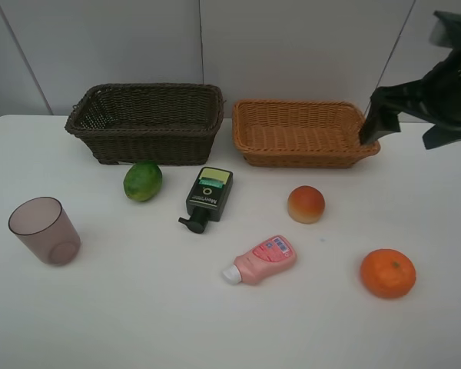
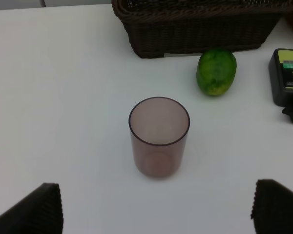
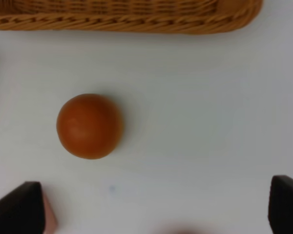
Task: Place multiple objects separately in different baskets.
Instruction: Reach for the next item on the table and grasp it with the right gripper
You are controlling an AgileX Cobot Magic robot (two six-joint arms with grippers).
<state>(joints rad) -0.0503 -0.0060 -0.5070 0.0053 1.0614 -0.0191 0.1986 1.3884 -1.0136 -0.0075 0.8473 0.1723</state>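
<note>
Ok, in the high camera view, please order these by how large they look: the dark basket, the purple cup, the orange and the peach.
1. dark basket
2. purple cup
3. orange
4. peach
The orange lies nearer the camera than the peach, so their true difference may be smaller.

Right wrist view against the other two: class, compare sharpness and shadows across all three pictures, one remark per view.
Right wrist view: soft throughout, the peach blurred and the light basket weave smeared. Left wrist view: sharper, the cup has a crisp rim and only a faint shadow. Exterior high view: even light, a soft shadow under the orange, no glare.
</note>
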